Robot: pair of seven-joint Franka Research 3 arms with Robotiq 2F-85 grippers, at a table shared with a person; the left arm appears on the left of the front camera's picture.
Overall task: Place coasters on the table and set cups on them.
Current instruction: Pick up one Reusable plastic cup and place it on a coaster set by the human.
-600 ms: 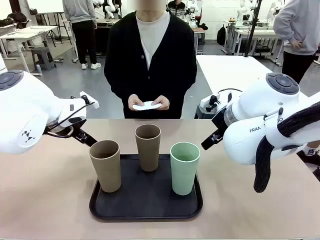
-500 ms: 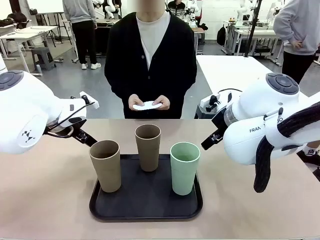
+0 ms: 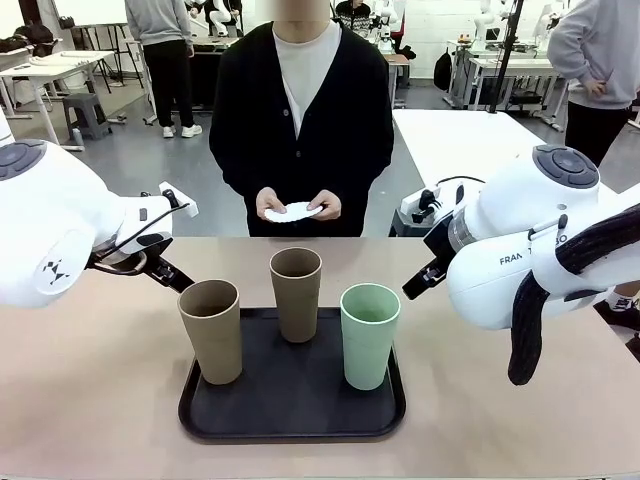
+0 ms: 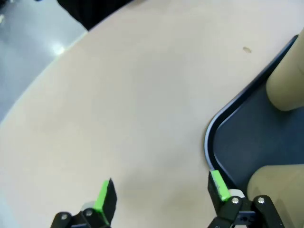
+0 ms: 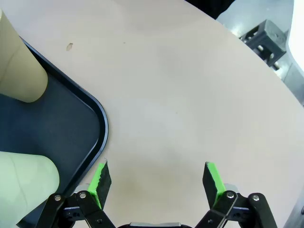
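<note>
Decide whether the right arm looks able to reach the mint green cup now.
Probably yes: the right gripper hangs open over bare table beside the tray, and the mint green cup stands nearest, nothing between.

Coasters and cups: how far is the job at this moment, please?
Done: nothing yet. The three cups stand on the black tray, not on the table. In hand: the person's hands hold the white coasters at the far edge. The left gripper and right gripper hang open and empty beside the tray. Left: lay the coasters on the table, then set a cup on each.
</note>
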